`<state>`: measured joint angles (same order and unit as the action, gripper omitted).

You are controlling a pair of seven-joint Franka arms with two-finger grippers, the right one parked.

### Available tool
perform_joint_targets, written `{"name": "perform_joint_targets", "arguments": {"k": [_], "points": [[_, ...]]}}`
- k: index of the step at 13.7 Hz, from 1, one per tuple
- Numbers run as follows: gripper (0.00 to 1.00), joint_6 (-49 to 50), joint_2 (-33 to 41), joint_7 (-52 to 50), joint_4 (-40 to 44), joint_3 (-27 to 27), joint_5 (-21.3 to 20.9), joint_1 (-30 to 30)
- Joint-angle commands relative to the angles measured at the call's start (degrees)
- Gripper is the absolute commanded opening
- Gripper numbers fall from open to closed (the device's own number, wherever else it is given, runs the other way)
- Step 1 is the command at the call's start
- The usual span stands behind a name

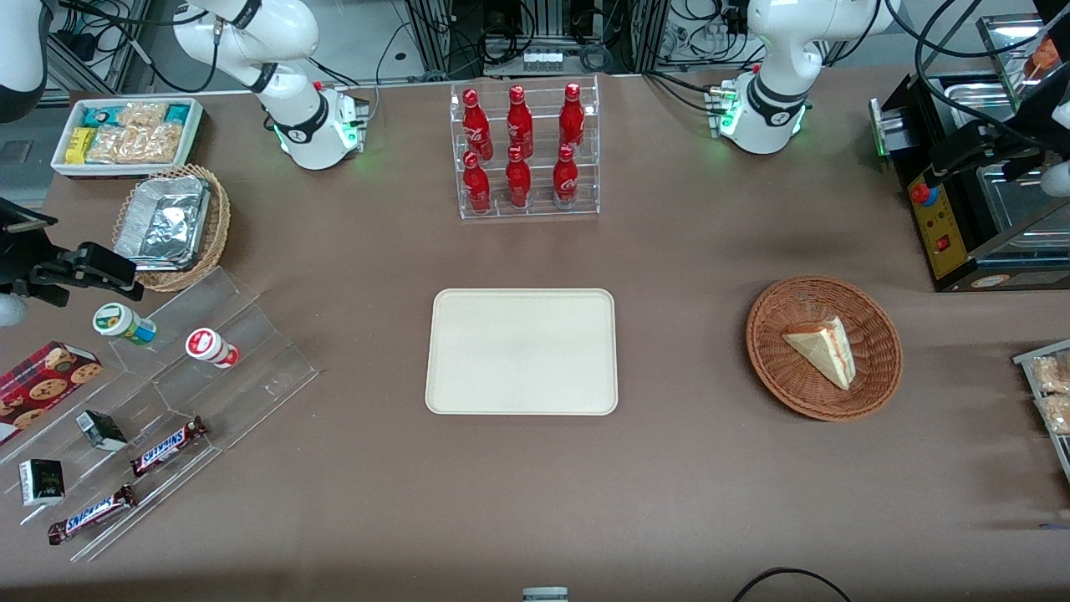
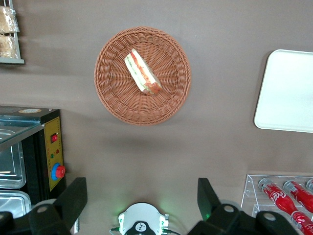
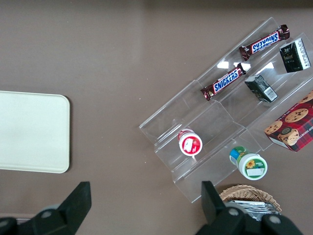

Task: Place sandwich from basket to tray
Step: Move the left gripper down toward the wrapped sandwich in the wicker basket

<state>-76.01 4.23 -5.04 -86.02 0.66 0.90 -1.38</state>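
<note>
The sandwich (image 1: 823, 349) (image 2: 142, 73), a pale bread wedge with pink and green filling along its cut edge, lies in the round reddish-brown wicker basket (image 1: 769, 334) (image 2: 112, 93). The cream tray (image 1: 522, 351) (image 2: 288, 93) sits at the table's middle, bare, toward the parked arm's end from the basket. My left gripper (image 1: 961, 155) (image 2: 141, 196) hangs high over the table at the working arm's end, farther from the front camera than the basket. Its fingers (image 2: 73, 200) stand open with nothing between them.
A black machine with a yellow panel (image 1: 945, 226) stands beside the basket. A clear rack of red bottles (image 1: 527, 150) stands farther back than the tray. A snack rack (image 1: 1045, 393) sits at the table's edge. Acrylic steps with snacks (image 1: 167, 401) lie toward the parked arm's end.
</note>
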Motion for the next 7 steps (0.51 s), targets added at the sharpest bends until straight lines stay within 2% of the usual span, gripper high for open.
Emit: {"name": "perform_joint_targets", "arguments": {"k": [1, 4, 7], "points": [[1.00, 0.08, -0.81, 1.61, 1.56, -0.04, -2.12, 0.15], [1.00, -0.02, -3.17, -0.92, 1.47, 0.13, -2.66, 0.06], [1.00, -2.29, -5.55, -13.39, 0.60, 0.05, -2.83, -0.12]]}}
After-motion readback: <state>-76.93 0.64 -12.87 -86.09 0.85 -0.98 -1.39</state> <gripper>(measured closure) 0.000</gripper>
